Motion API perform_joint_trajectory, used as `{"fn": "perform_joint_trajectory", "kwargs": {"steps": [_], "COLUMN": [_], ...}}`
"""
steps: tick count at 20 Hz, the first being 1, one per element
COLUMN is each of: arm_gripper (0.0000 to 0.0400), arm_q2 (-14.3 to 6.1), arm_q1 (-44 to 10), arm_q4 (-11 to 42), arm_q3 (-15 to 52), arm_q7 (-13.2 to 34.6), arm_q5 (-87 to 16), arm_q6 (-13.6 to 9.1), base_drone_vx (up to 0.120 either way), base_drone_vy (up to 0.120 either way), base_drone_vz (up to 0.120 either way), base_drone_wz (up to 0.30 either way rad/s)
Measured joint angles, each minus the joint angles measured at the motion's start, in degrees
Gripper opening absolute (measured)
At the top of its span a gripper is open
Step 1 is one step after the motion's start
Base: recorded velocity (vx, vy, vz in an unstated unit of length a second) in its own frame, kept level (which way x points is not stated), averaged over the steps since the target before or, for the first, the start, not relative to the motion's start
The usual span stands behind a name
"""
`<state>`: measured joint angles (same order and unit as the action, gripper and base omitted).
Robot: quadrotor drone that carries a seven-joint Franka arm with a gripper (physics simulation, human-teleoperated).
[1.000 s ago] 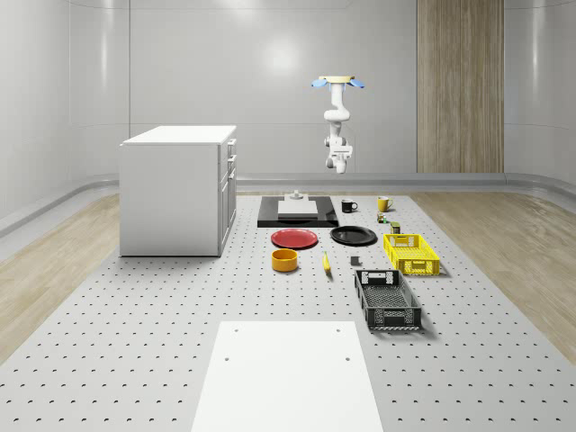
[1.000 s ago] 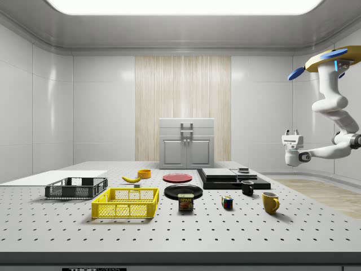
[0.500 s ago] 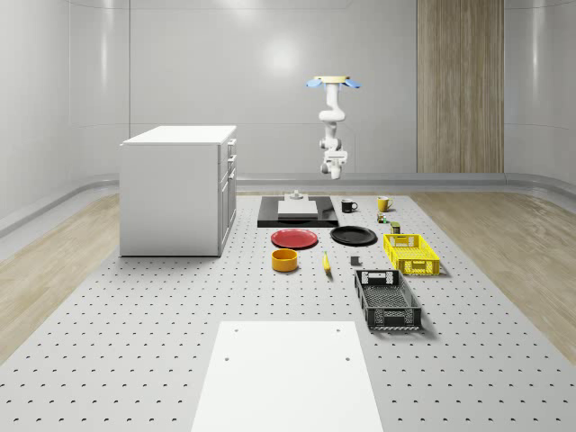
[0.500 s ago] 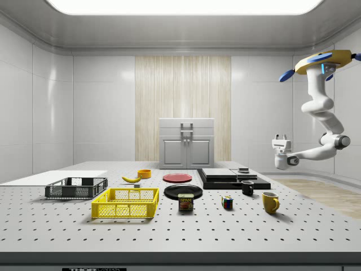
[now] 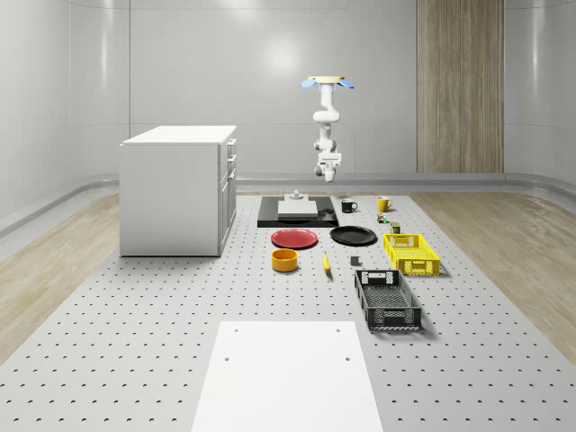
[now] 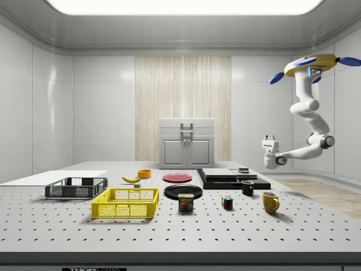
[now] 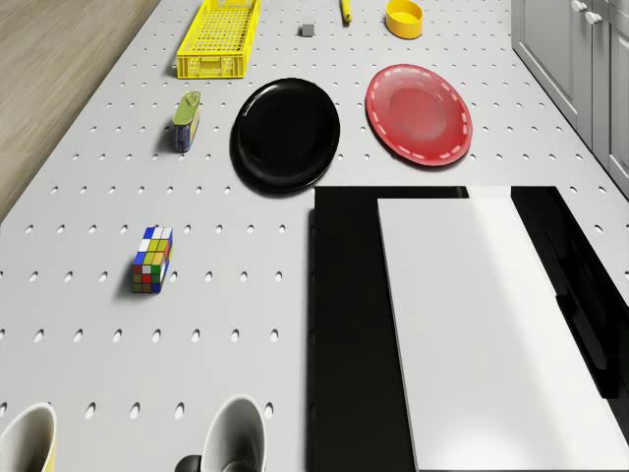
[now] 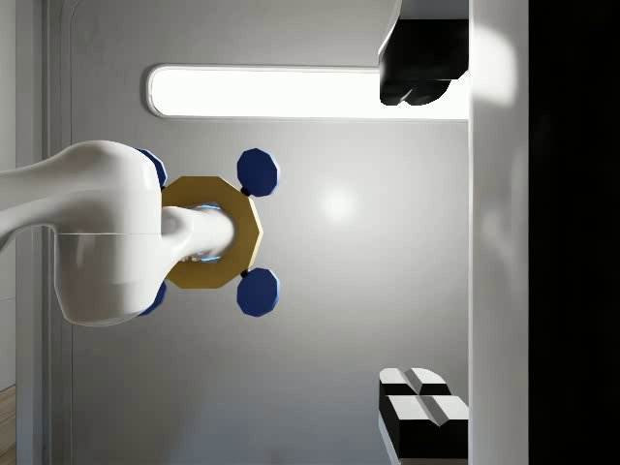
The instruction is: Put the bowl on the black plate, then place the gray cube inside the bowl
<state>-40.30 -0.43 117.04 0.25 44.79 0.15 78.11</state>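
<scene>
1. The drone (image 6: 311, 65) is seen hovering high above the far end of the surface (image 5: 135, 342), beyond the black slab (image 5: 298, 217) in the whole-scene view.
2. The arm is hung below it and bent, so that the pincer (image 6: 270, 138) is held in the air, pointing upward, well above the slab and touching nothing.
3. The pincer is spread; nothing is seen in it.
4. The yellow bowl (image 5: 284, 260) is found on the surface at about 7 o'clock from the red plate (image 5: 295, 238) in the whole-scene view, apart from it.
5. The black plate (image 5: 354, 236) is seen bare at 3 o'clock from the red plate, just beside it.
6. A small gray cube (image 5: 355, 261) lies at 6 o'clock from the black plate, possibly the task's cube, though it is small here.
7. A banana (image 5: 326, 262) lies between the bowl and the cube.
8. In the drone view, a colour-puzzle cube (image 7: 152, 261), a can (image 7: 186, 121) and the yellow basket (image 7: 218, 39) are seen.
</scene>
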Motion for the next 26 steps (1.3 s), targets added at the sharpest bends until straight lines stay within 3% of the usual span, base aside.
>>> {"fn": "perform_joint_trajectory", "kwargs": {"steps": [26], "arm_gripper": [0.04], "arm_q2": [-0.7], "arm_q1": [-0.4], "arm_q4": [0.7], "arm_q3": [1.0], "arm_q7": [0.1], "arm_q5": [-1.3], "arm_q6": [1.1], "base_drone_vx": [0.12], "base_drone_vy": [-0.12], "base_drone_vz": [0.0], "base_drone_wz": [0.0]}}
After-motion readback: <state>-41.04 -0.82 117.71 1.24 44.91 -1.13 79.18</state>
